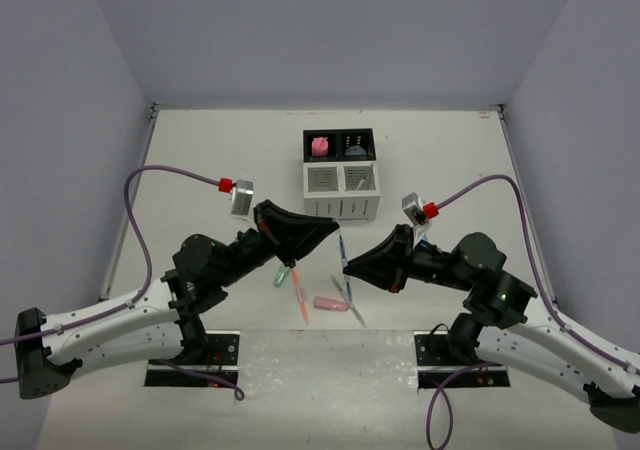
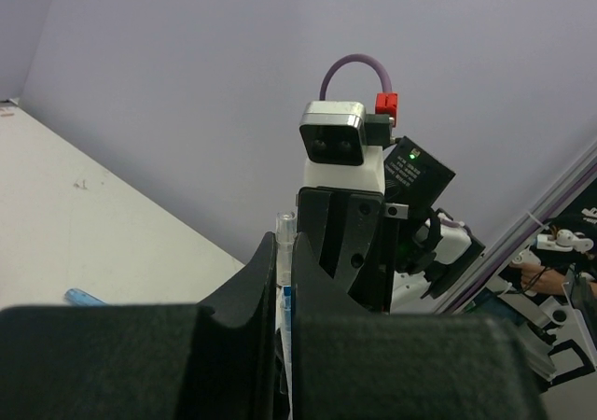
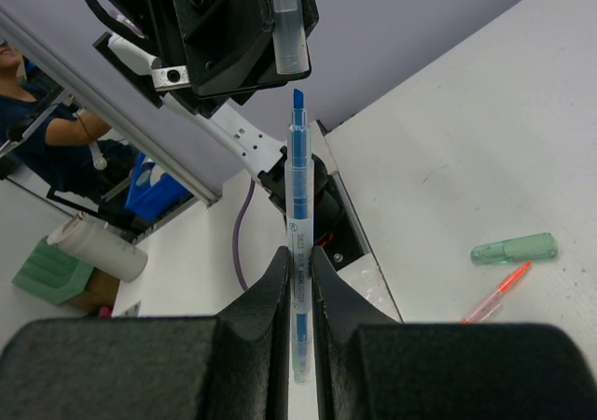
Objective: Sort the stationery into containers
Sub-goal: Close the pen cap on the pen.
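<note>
Left gripper [image 1: 333, 229] is clamped on a clear cap [image 3: 285, 21], held upright between its fingers. It hangs above the table [image 1: 200, 170], nose to nose with the right gripper [image 1: 347, 260]. The right gripper is closed on a blue pen [image 3: 298, 196], gripped around mid-barrel. The pen's bare tip points at the cap's mouth, just short of it, so the two are apart.

Behind both grippers, near the middle of the table, stands the organizer [image 1: 341, 206], with two black bins at the back and two white slotted bins at the front. A pink eraser [image 1: 320, 147] sits in the back-left black bin. The back-right black bin [image 1: 356, 146] shows a greyish shape against its perforated wall, too small to make out. A thin grey stick [image 1: 358, 182] leans at a slant in the front-right white bin. What the front-left white bin [image 1: 323, 179] holds cannot be told from the top view.

The rest lies on the table in front of the organizer, under and between the grippers. A green marker [image 1: 282, 275] is just beside an orange pen [image 1: 299, 296]. A pink marker [image 1: 330, 304] and a grey pen [image 1: 355, 313] lie a little nearer the arm bases.
</note>
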`<state>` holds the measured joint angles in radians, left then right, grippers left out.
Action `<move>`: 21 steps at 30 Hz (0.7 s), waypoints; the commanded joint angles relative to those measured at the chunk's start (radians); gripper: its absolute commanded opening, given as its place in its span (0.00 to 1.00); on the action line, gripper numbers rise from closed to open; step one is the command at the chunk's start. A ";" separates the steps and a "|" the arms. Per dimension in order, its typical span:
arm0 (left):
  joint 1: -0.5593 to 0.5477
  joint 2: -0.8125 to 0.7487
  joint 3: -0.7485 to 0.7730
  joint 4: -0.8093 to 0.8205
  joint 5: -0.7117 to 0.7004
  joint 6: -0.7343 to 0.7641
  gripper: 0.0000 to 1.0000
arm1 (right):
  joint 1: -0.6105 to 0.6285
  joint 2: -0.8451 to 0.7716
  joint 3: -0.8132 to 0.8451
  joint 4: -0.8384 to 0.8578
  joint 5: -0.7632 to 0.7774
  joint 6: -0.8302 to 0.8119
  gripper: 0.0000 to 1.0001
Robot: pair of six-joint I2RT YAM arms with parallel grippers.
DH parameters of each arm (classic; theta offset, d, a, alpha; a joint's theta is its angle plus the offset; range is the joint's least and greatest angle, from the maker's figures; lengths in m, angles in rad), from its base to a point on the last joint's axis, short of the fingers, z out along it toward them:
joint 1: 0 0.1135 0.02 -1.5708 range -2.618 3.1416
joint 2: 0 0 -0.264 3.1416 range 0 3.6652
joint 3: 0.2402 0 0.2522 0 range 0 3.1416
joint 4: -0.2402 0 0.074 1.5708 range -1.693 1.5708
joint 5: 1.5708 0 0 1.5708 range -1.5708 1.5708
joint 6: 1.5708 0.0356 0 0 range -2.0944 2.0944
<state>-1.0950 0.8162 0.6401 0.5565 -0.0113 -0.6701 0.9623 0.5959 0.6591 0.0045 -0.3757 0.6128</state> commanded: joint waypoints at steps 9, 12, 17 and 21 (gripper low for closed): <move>0.000 0.015 -0.022 0.054 0.007 -0.011 0.00 | 0.004 0.011 0.078 -0.001 0.048 -0.025 0.00; 0.000 0.018 -0.022 0.057 0.030 -0.019 0.00 | 0.006 0.019 0.088 -0.010 0.057 -0.031 0.00; 0.000 0.018 -0.019 0.053 0.040 -0.031 0.00 | 0.004 0.027 0.105 -0.037 0.078 -0.044 0.00; 0.000 0.022 -0.018 0.036 0.040 -0.038 0.00 | 0.006 0.024 0.121 -0.049 0.101 -0.059 0.00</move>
<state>-1.0950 0.8363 0.6243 0.5769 0.0104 -0.6959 0.9623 0.6212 0.7205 -0.0447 -0.3280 0.5869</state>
